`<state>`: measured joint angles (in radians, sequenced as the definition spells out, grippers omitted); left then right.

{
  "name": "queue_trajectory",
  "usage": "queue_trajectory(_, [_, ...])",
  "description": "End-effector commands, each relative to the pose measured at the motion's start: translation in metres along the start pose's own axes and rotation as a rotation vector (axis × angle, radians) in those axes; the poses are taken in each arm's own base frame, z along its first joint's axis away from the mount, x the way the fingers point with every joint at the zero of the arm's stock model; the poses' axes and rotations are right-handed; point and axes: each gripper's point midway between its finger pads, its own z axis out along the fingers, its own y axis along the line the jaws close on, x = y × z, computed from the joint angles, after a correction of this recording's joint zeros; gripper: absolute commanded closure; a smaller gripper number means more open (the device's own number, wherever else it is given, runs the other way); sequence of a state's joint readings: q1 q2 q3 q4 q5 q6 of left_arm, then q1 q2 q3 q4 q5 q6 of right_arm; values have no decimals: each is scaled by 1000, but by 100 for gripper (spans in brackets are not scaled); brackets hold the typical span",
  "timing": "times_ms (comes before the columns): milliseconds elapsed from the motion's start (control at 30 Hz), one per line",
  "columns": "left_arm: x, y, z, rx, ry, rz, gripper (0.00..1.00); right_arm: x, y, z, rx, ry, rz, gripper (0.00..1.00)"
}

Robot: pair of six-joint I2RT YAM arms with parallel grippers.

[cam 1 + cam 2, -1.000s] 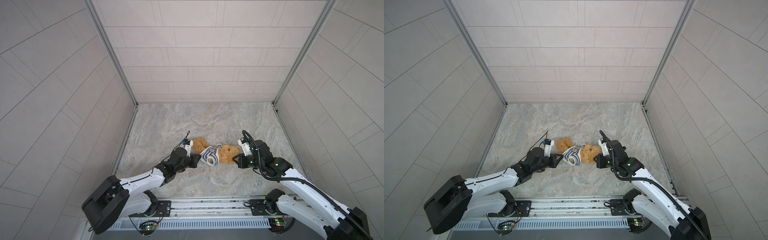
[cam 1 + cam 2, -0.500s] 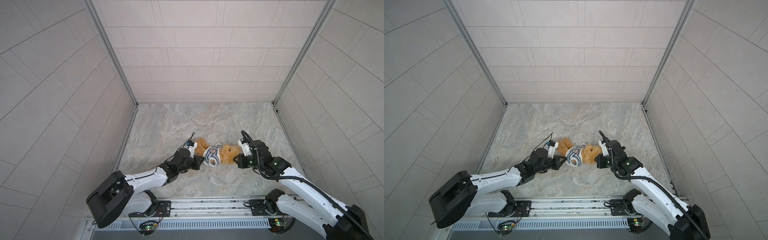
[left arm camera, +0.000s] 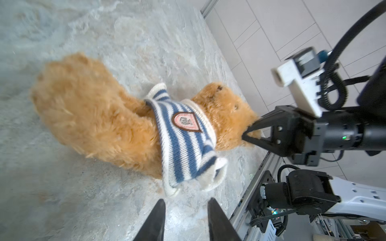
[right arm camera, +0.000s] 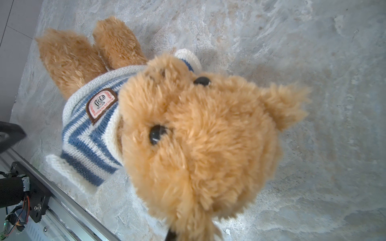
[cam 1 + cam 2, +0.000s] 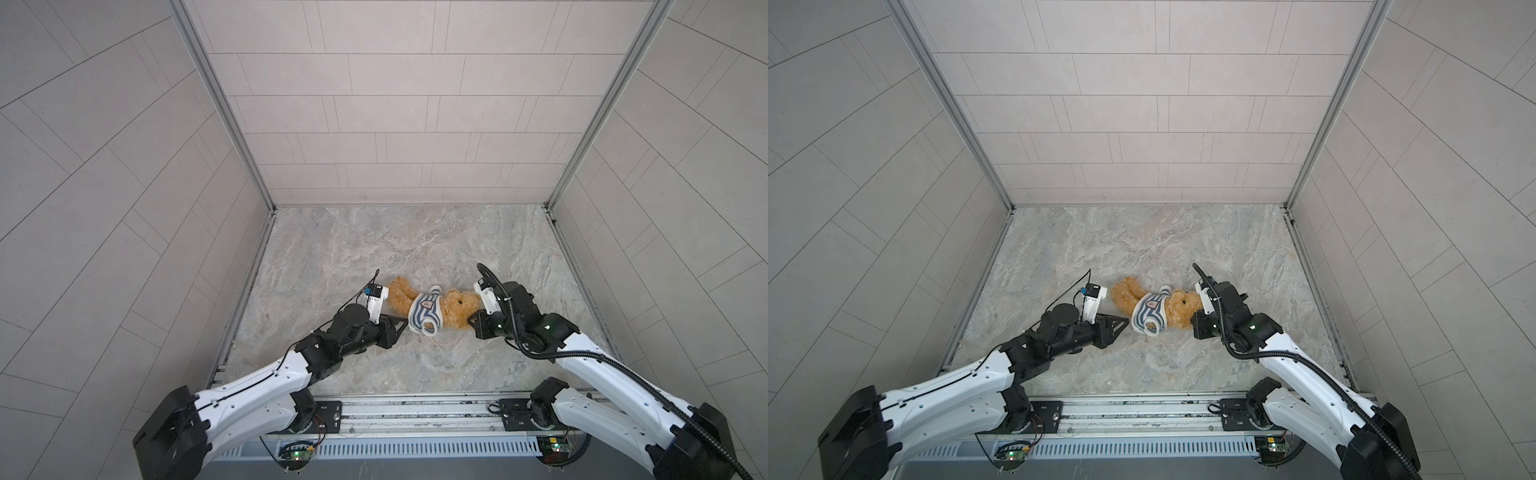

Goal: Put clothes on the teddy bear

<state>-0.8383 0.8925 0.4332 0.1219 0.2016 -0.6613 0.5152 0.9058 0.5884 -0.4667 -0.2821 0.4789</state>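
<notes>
A grey, marble-patterned worktop (image 5: 374,241) is lying between three pale tiled walls (image 5: 395,104), with slim metal posts (image 5: 220,104) running up the two back corners. Along the near edge a metal rail (image 5: 415,415) is stretching from side to side. Below it a white slotted strip (image 5: 415,449) is sitting with a small circuit board (image 5: 296,454) glowing green near each end.

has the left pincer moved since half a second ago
Yes. The left pincer has drawn back toward the left wall's floor edge, away from the striped shirt, and its jaws now stand open.
</notes>
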Motion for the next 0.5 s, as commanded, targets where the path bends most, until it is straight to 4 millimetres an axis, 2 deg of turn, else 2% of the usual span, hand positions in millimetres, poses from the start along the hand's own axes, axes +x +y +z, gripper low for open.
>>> queue_trajectory(0, [-25,-13,-13,-50,0,83,64,-1,-1,1,13,-21,-69,100])
queue_trajectory(133, [-39,-18,1,-104,52,110,65,-1,0,1,20,-30,-122,100])
queue_trajectory(267, [-43,-20,32,-106,94,87,66,-1,-2,0,39,-32,-155,100])
queue_trajectory(367, [-39,-11,52,-153,132,87,67,0,-2,0,33,-37,-166,100])
queue_trajectory(467, [-26,2,65,-198,198,95,69,3,-1,0,23,-43,-171,100])
